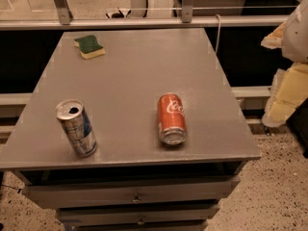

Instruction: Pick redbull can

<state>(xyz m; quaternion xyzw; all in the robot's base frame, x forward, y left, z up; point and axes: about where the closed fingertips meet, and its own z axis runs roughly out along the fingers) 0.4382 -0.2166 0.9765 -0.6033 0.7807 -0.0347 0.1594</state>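
Observation:
The redbull can (76, 128) is slim, silver and blue. It stands upright near the front left corner of the grey table (134, 71), with its silver top and tab hole showing. My gripper (284, 97) is at the far right edge of the view, off the table's right side and well away from the can. It holds nothing that I can see.
A red-orange Coca-Cola can (172, 118) lies on its side at the front centre-right of the table. A green and yellow sponge (89, 46) lies at the back left. Drawers (134, 196) sit under the tabletop. A rail (144, 22) runs behind the table.

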